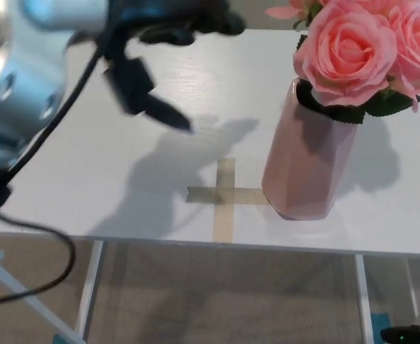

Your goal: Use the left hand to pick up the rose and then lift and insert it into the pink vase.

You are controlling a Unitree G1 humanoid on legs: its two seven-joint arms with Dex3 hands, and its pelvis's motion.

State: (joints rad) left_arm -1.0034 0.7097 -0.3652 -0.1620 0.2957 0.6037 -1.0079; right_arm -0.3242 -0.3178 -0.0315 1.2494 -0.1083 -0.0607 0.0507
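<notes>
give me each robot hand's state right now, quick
Left robot hand: open, fingers apart, holding nothing, above the table.
Right robot hand: only just in view at the bottom right corner.
</notes>
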